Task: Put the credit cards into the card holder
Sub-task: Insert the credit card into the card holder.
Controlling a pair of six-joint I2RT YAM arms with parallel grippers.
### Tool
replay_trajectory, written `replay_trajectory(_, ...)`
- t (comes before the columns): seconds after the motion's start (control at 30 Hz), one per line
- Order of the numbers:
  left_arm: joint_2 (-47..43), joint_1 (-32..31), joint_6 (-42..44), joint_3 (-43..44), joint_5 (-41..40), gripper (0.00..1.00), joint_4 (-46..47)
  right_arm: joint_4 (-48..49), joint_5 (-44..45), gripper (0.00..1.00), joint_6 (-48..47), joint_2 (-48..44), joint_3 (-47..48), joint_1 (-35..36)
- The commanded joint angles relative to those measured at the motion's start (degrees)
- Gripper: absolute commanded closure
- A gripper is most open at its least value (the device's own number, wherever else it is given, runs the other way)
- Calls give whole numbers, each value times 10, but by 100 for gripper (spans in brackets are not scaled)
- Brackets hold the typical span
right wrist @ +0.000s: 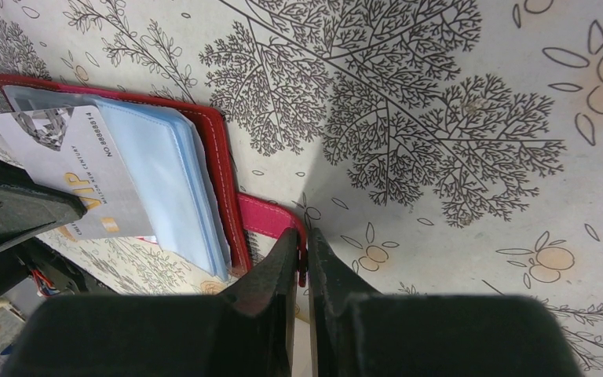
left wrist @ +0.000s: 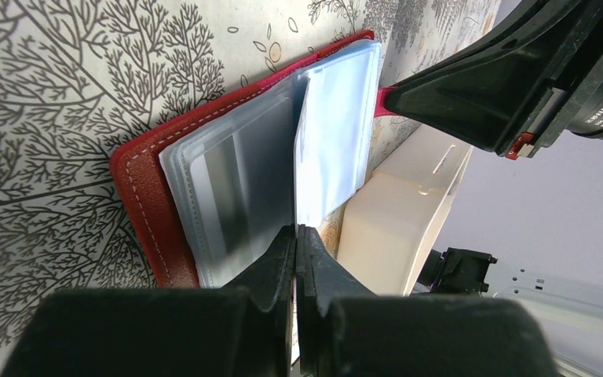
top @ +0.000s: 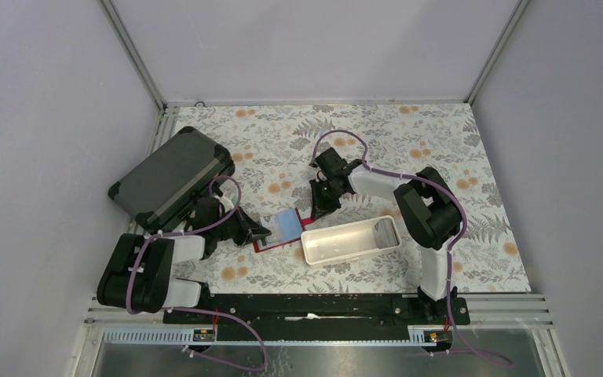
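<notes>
Pinched card point(right wrist: 71, 157) in shut left gripper point(left wrist: 297, 251), clamped tab point(right wrist: 271, 220) of wallet point(left wrist: 145, 196) in shut right gripper point(right wrist: 306, 251); needed squaring with wallet's sleeve point(left wrist: 235, 181).

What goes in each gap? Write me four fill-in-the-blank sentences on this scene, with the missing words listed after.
1. The card holder lies ___ on the table.
2. The left gripper is shut on a thin plastic ___.
3. The right gripper pinches the card holder's red ___.
4. In the top view, the white tray sits to the ___ of the card holder.
Missing words: open; credit card; tab; right.
</notes>
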Motion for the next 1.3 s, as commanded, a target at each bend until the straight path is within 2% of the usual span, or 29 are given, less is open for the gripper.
replay_trajectory(0.0, 14, -1, 6, 2, 17, 100, 39, -12, 7, 100, -8, 7, 22, 4)
replay_trajectory(1.27, 87, -17, -12, 13, 30, 98, 99, -27, -2, 100, -14, 14, 39, 4)
